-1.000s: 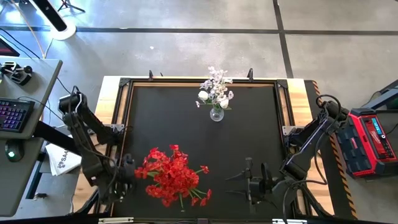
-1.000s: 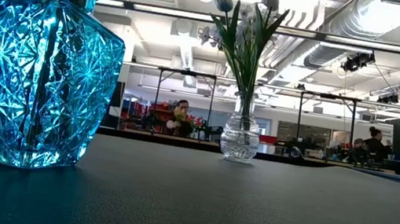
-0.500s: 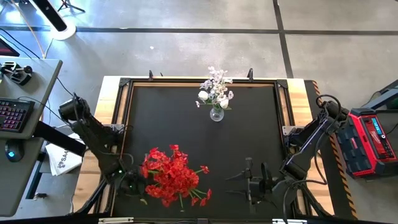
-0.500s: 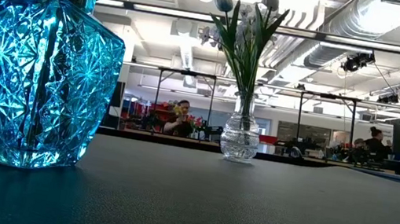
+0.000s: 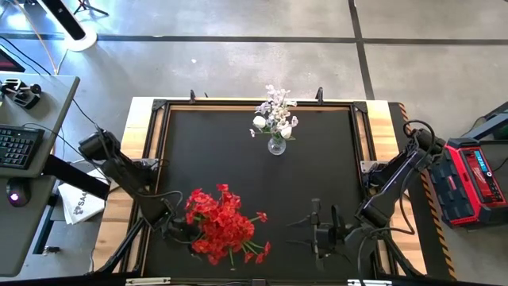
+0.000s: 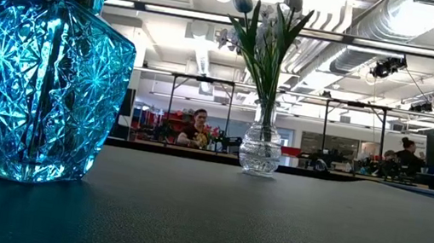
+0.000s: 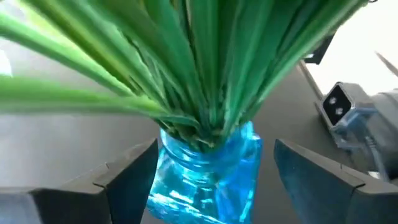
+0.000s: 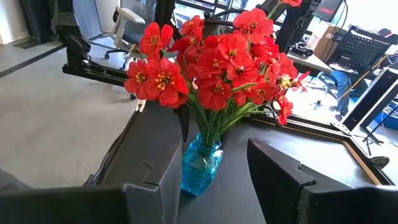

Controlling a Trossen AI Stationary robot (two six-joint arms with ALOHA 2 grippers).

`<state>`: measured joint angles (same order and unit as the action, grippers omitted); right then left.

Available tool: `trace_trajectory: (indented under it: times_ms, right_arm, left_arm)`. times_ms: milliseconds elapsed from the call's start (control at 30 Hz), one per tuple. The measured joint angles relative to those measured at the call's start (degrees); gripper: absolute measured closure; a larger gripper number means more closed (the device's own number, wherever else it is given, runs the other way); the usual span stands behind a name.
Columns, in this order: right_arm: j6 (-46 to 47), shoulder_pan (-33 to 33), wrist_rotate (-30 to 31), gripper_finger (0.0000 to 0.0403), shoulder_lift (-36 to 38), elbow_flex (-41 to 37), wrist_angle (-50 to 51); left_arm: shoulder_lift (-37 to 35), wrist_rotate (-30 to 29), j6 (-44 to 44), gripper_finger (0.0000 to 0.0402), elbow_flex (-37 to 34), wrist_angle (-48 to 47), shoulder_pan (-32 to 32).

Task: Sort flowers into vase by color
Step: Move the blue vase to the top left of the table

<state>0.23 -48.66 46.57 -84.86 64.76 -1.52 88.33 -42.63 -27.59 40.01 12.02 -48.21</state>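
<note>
The red flowers (image 5: 222, 225) stand in a cut blue glass vase (image 6: 44, 70) near the table's near edge; their green stems (image 7: 205, 68) go into its neck (image 7: 208, 158). My left gripper (image 5: 171, 226) is open at that vase's left side, a finger on either side of the neck, with a gap showing. The white flowers (image 5: 275, 115) stand in a small clear vase (image 6: 261, 150) at the far middle. My right gripper (image 5: 317, 230) is open to the right of the red flowers (image 8: 214, 62) and points at them from a distance.
The black mat has a raised frame (image 5: 159, 119) around it. Bare mat (image 5: 333, 175) lies between the two vases and to the right. A desk with a keyboard (image 5: 20, 147) stands left of the table, a red case (image 5: 472, 183) to its right. People sit in the room beyond (image 6: 196, 127).
My left gripper has moved toward the table's right, closing in on the blue vase under the red flowers, and its arm has swung in over the left edge. The vases, the flowers and my right arm have kept still.
</note>
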Motion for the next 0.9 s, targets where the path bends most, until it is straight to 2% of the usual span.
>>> trace_trajectory:
  times_ms: [233,433,567,833,900]
  right_arm:
    - [0.0,0.0,-0.01,0.0247,0.0,-0.01,0.01]
    - [0.02,0.0,-0.02,0.0247,0.0,0.0,0.02]
    - [0.02,0.0,-0.02,0.0247,0.0,0.01,0.02]
    - [1.4,-0.02,-0.02,0.0247,0.0,0.02,0.2]
    - [1.49,-0.02,-0.02,0.0247,0.0,0.02,0.47]
  left_arm:
    - [3.69,-0.33,6.36,0.0092,0.02,7.28,1.45]
    - [7.83,-3.37,11.96,0.0098,0.0,15.64,1.49]
    - [8.71,-6.03,12.28,0.0127,0.01,17.01,1.47]
    - [8.57,-9.08,12.32,0.0219,0.0,16.91,1.72]
    - [8.57,-9.52,12.32,0.0223,0.01,17.19,2.4]
